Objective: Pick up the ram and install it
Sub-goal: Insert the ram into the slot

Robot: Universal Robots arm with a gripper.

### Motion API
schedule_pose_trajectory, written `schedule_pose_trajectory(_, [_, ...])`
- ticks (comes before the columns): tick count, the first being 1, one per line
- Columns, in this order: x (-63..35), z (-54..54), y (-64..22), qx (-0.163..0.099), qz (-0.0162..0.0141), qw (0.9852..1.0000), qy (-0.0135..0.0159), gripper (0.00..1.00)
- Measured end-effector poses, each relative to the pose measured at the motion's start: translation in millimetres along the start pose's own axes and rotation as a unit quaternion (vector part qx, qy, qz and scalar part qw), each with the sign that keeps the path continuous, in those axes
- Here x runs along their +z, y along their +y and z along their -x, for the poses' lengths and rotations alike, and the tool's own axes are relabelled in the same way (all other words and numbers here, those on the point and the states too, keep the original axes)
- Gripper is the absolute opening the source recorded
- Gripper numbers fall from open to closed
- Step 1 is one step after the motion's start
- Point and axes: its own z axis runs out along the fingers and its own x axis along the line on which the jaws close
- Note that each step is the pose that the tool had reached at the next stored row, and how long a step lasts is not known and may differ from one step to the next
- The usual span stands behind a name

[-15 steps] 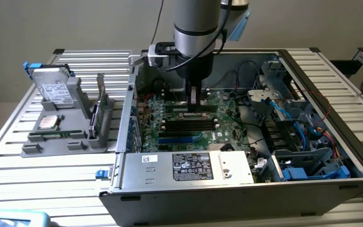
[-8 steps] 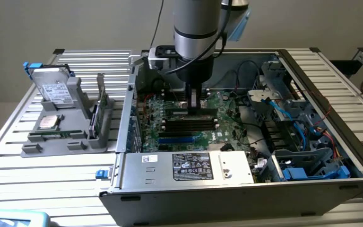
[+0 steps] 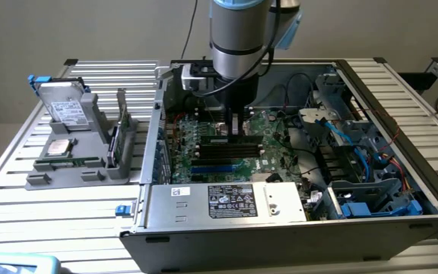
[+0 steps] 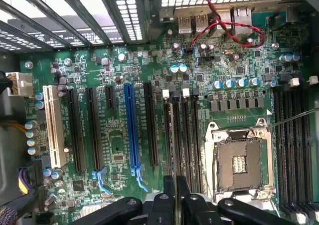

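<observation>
While the silver power supply box (image 3: 234,201) with its white label is sitting along the near wall of the open computer case (image 3: 280,245), the hand (image 3: 234,132) is hovering low over the green motherboard (image 3: 268,128) just behind it. Its fingers (image 4: 169,195) are pressing together on the ram (image 3: 251,138), which is lying on edge along the row of black memory slots (image 3: 227,153); whether it is seated I cannot tell. In the wrist view the ram (image 4: 169,135) is running away from the hand (image 4: 176,192), beside the open processor socket (image 4: 238,165). Toward the worktop's (image 3: 67,205) edge on the exterior view's left, a grey holder (image 3: 82,171) is carrying a silver drive (image 3: 65,105) and a square processor chip (image 3: 57,147). Farther back, the arm (image 3: 238,34) is hanging straight down into the case
</observation>
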Motion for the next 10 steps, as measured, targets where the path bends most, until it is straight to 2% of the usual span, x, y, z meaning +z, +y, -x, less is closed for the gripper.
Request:
schedule_pose_trajectory(5, [6.3, -0.2, 0.2, -0.039, 0.0014, 0.9992, -0.0009, 0.15])
schedule_pose_trajectory(10, [8.1, 0.1, -2.1, -0.03, 0.0011, 0.9995, 0.0001, 0.15])
